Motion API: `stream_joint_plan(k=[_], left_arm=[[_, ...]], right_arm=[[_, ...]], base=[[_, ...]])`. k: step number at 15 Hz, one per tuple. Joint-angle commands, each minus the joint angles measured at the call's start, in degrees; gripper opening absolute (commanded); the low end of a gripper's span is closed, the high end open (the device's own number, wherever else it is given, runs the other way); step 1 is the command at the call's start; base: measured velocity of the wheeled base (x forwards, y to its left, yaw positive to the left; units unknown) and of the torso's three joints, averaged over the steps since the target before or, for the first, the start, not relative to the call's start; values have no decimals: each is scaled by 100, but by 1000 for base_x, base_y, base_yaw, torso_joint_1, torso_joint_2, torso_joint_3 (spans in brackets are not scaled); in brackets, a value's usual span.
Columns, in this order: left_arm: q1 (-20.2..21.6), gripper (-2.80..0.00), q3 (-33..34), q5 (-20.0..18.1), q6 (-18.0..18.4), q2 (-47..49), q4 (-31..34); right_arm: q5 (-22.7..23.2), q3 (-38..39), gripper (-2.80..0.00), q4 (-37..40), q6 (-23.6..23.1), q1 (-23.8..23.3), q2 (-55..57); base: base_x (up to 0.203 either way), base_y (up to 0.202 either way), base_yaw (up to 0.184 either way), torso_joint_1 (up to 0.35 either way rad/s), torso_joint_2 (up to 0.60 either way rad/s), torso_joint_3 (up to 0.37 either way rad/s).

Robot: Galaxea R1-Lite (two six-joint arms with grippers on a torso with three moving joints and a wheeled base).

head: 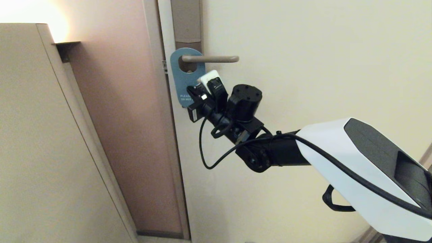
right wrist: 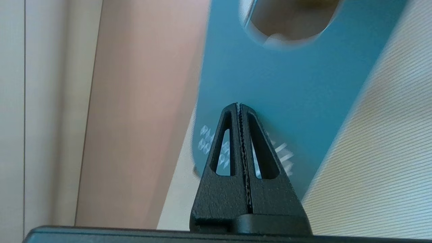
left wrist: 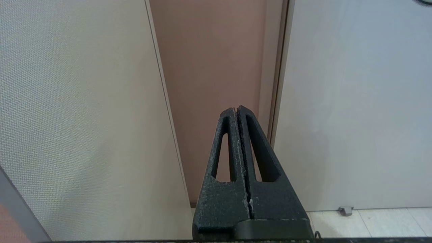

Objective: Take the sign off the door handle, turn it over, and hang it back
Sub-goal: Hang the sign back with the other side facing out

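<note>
The sign (head: 182, 79) hangs by its oval hole on the door handle (head: 211, 59), blue face outward, with white lettering near its lower end. The handle is a slim beige lever on a tall grey-brown lock plate (head: 185, 20). My right gripper (head: 191, 90) is raised in front of the sign's lower half. In the right wrist view the right gripper (right wrist: 239, 105) is shut with nothing between its fingers, and the blue sign (right wrist: 270, 77) lies just beyond the tips. My left gripper (left wrist: 238, 109) is shut and empty, low down and away from the handle, outside the head view.
The cream door (head: 303, 67) fills the right side. A pinkish-brown wall strip (head: 128, 135) runs beside the door frame. A tall beige panel (head: 33, 135) stands on the left. A small door stop (left wrist: 346, 211) sits at the foot of the door.
</note>
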Motion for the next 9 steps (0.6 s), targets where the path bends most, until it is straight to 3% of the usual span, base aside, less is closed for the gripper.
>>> stream_joint_plan(k=[1, 5, 9], left_arm=[[2, -280, -2, 0, -1, 9, -1], [2, -280, -3, 0, -1, 9, -1], [2, -280, 5, 0, -1, 9, -1]], right_arm=[[-2, 50, -280, -24, -9, -16, -198], [-11, 734, -280, 188, -38, -93, -901], [-18, 2127, -280, 503, -78, -198, -1599]], base=[[0, 0, 0, 0, 0, 0], [0, 0, 0, 0, 0, 0], [0, 0, 0, 0, 0, 0]])
